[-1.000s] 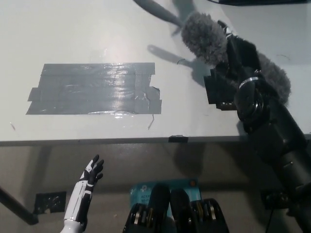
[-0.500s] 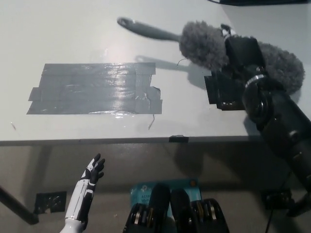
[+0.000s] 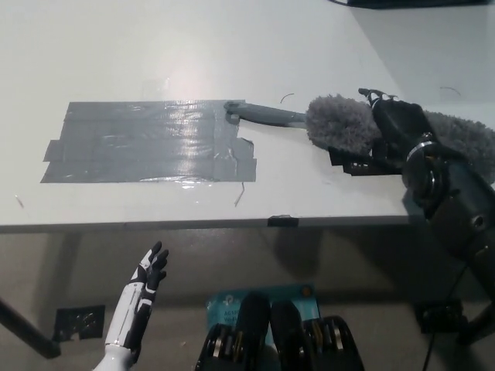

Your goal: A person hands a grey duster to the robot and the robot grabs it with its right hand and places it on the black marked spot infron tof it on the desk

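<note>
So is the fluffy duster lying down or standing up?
Lying down: the duster lies flat along the desk, held by the right hand, handle tip touching the taped spot.

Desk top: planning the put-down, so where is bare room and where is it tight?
Bare desk lies beyond the taped patch, plus a narrow strip between the patch and the near edge. The patch is free except its far right corner, which the duster handle tip overlaps. Crowded: the right end, where the right robot hand holds the duster. Left robot hand rests below the desk.
</note>
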`<action>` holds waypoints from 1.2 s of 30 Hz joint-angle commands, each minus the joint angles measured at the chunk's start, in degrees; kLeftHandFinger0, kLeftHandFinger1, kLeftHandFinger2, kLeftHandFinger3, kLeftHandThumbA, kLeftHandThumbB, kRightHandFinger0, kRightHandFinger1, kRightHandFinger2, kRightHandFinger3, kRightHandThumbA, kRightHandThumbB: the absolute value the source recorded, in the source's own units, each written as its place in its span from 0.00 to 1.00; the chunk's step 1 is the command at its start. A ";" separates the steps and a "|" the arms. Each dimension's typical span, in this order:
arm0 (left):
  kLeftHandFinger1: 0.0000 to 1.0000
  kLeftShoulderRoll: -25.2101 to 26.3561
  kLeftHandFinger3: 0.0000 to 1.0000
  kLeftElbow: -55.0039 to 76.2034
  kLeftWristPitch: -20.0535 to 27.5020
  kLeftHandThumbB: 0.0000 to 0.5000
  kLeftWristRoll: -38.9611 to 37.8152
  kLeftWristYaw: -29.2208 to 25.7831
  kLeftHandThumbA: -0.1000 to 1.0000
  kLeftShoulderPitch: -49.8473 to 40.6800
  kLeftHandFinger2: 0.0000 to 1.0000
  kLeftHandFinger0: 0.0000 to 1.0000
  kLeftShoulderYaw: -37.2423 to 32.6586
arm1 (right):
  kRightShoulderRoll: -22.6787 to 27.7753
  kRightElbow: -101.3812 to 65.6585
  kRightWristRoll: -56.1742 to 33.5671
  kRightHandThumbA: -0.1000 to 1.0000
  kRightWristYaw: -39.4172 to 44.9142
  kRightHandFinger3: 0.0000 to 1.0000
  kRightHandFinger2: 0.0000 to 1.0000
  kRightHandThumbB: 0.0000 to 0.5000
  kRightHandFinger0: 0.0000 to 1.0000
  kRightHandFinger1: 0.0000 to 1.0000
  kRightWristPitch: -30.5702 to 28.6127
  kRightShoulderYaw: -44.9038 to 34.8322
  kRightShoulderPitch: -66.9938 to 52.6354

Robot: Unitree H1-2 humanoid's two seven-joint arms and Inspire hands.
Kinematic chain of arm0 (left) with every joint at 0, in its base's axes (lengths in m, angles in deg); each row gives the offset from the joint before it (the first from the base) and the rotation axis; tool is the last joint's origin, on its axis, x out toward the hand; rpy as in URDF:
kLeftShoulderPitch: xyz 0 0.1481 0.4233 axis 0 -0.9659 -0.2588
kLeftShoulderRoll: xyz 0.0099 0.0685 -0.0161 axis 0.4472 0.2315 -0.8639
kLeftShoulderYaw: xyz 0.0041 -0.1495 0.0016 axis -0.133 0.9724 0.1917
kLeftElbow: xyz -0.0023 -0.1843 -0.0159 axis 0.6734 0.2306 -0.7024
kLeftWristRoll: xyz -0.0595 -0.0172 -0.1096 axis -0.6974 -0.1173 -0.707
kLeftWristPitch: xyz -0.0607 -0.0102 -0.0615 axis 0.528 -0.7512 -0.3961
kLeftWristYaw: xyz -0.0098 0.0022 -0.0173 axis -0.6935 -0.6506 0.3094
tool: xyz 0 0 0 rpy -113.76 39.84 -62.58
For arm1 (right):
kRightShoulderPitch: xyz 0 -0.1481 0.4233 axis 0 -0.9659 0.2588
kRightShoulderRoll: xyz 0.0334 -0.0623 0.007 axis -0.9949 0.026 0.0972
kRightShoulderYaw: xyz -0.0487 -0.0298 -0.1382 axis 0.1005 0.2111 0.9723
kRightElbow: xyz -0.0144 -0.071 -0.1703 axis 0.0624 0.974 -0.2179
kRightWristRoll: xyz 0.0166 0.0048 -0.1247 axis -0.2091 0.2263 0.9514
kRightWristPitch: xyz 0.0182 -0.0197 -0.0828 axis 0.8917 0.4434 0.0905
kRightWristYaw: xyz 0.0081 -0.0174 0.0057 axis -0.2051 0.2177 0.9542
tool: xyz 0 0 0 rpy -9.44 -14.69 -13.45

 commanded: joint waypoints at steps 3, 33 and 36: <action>1.00 0.64 1.00 1.55 -0.47 0.28 0.28 -0.01 0.94 1.55 1.00 1.00 -0.05 | 2.89 -9.80 -24.40 0.74 32.67 1.00 1.00 1.00 1.00 1.00 6.80 -11.97 3.91; 1.00 0.98 1.00 0.48 -0.27 0.29 0.49 -0.32 0.99 2.11 1.00 1.00 0.15 | 2.07 -81.17 -58.46 1.00 21.90 1.00 1.00 0.98 1.00 1.00 22.69 -36.44 -3.11; 1.00 0.88 1.00 0.80 -0.66 0.28 0.97 -0.55 0.99 2.26 1.00 1.00 0.07 | 2.20 -89.98 -56.96 1.00 20.61 1.00 1.00 1.00 1.00 1.00 22.22 -34.94 -8.58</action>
